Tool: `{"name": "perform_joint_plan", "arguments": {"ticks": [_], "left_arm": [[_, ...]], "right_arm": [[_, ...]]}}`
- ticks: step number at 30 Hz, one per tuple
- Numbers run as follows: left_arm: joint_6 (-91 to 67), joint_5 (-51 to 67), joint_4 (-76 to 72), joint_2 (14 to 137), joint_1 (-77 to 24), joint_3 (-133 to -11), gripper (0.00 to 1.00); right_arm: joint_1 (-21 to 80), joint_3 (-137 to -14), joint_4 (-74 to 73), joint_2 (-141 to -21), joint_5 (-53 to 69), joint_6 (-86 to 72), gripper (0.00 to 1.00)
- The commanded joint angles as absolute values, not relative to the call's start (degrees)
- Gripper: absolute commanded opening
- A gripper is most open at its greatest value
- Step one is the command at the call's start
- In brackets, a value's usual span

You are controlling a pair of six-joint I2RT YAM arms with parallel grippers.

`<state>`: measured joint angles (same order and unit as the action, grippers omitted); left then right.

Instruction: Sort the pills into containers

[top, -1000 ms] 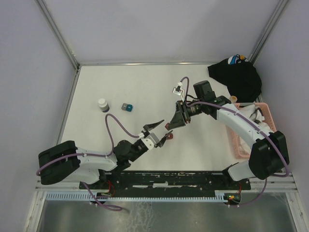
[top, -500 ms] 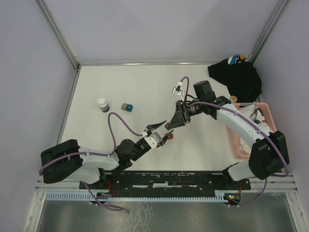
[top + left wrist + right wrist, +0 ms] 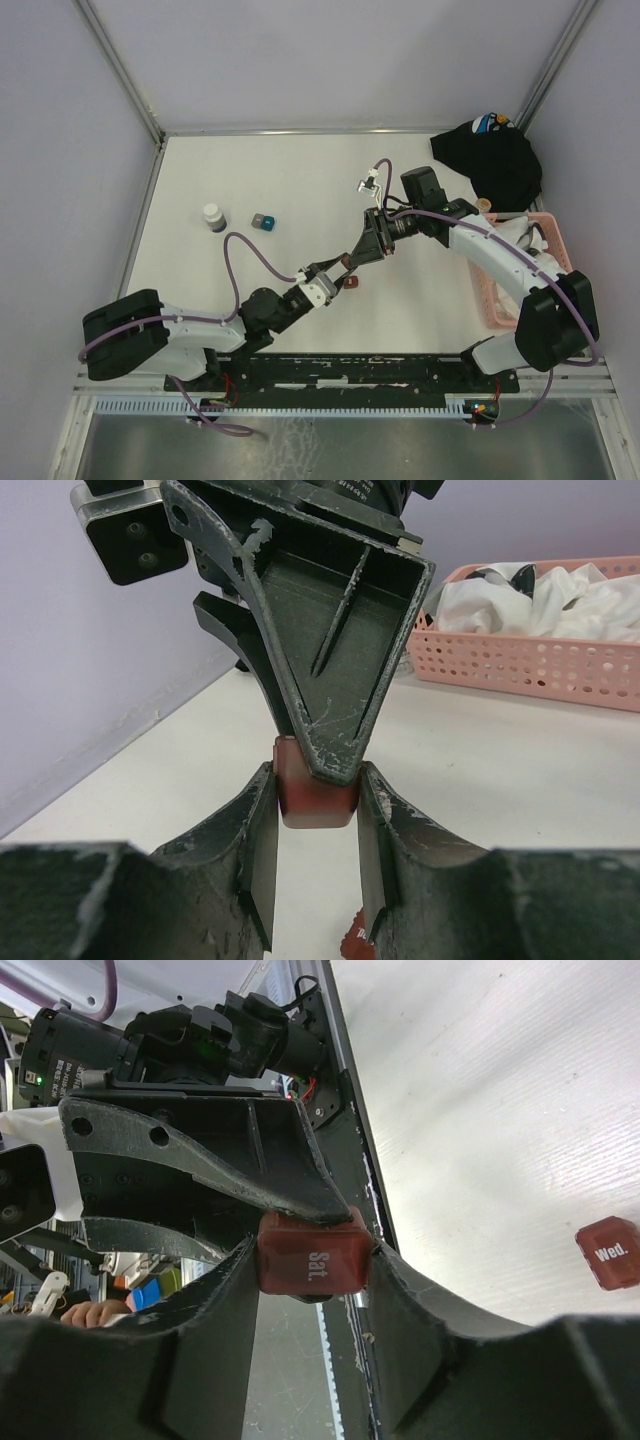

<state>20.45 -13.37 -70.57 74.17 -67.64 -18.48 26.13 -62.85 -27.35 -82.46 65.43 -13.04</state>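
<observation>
Hanging clear of the white table (image 3: 300, 180), near its middle front, the small dark-red square plastic box (image 3: 312, 1251) lettered "Sat." is gripped by both arms at once.

Right gripper (image 3: 360, 254): jaws partly spread, pinching the box on two opposite sides, lettered face toward the right wrist camera.

Left gripper (image 3: 338, 268): jaws set narrow on the other pair of sides. In the left wrist view both inner faces lie against the box, and one finger of the right gripper crosses just above it.

A second dark-red square box (image 3: 351, 284), lettered "Wed.", lies on the table just nearward of the meeting point, apart from both grippers.

Room: wide bare table behind and to the left of the grippers.
- Far left: a small white-capped bottle with a dark body (image 3: 213, 217) stands upright, with two little square boxes, one grey and one teal, near it on the right. All are well apart from the held box.
- Right edge: a pink slatted plastic basket (image 3: 520, 665) holds white cloth (image 3: 570, 590), with the right arm reaching past it.
- At the basket's far end: a small vial with a yellowish top (image 3: 485, 203), too small to make out further.
- Far right corner: a black cloth bundle (image 3: 495, 165).
- Near edge: a black rail (image 3: 350, 372) carries the arm bases.
</observation>
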Motion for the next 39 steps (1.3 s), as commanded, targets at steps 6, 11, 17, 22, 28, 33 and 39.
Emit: {"name": "perform_joint_plan", "arguments": {"ticks": [6, 11, 17, 22, 28, 33, 39], "left_arm": [[19.5, -12.8, -68.2, 71.0, -67.8, -19.4, 0.03], [19.5, -12.8, -67.5, 71.4, -67.8, -20.0, 0.03], [19.9, -11.7, -67.4, 70.9, -67.8, -19.7, 0.03], [19.7, -11.0, -72.2, 69.4, -67.7, -16.3, 0.03], [18.8, -7.4, -73.6, 67.4, -66.9, -13.6, 0.03], [17.8, -6.4, -75.4, 66.5, -66.5, -11.7, 0.03], [17.3, -6.3, -75.9, 65.2, -66.4, -10.6, 0.03]], "right_arm": [[26.0, -62.1, -21.4, -80.6, 69.1, -17.2, 0.64], [25.9, -61.8, -21.5, -80.3, 68.0, -17.2, 0.56], [25.9, -61.4, -19.6, -80.7, 70.0, -19.4, 0.34], [25.9, -59.9, -13.3, -81.2, 74.0, -24.9, 0.18], [25.8, -58.5, -7.2, -81.7, 77.0, -31.0, 0.14], [25.9, -58.6, -7.1, -82.0, 77.1, -31.2, 0.14], [25.7, -60.9, -16.4, -81.3, 74.7, -22.8, 0.45]]}}
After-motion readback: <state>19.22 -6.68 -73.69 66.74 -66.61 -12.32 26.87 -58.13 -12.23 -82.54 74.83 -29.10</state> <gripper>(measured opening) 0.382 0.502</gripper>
